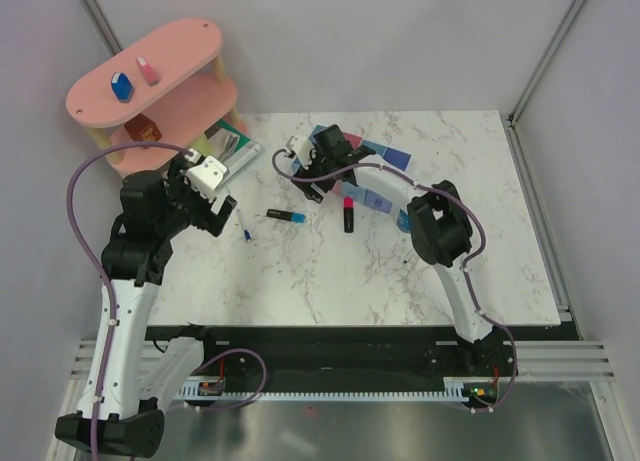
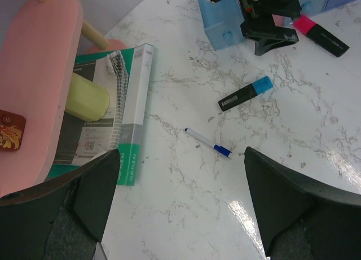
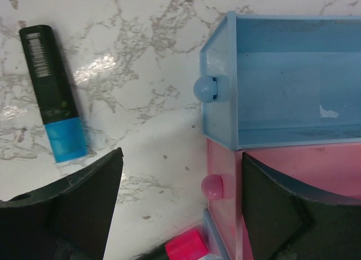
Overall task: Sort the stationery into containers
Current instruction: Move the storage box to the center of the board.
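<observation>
The containers (image 1: 375, 166) are a row of joined bins at the back middle. My right gripper (image 1: 312, 166) hovers open at their left end. In the right wrist view that gripper (image 3: 180, 206) straddles the front wall of the pink bin (image 3: 221, 212), beside the light blue bin (image 3: 217, 116); nothing is held. A black marker with a blue cap (image 1: 287, 216) (image 3: 53, 91), a marker with a pink cap (image 1: 348, 214) (image 3: 186, 246) and a thin pen (image 1: 244, 224) (image 2: 208, 143) lie on the table. My left gripper (image 1: 208, 209) (image 2: 180, 206) is open and empty, high above the table.
A pink tiered shelf (image 1: 175, 56) stands at the back left with a blue eraser (image 1: 123, 85) and a pink eraser (image 1: 148, 70) on top and a small orange object (image 1: 140, 129) lower down. A green-edged book (image 1: 232, 146) (image 2: 132, 119) lies beside it.
</observation>
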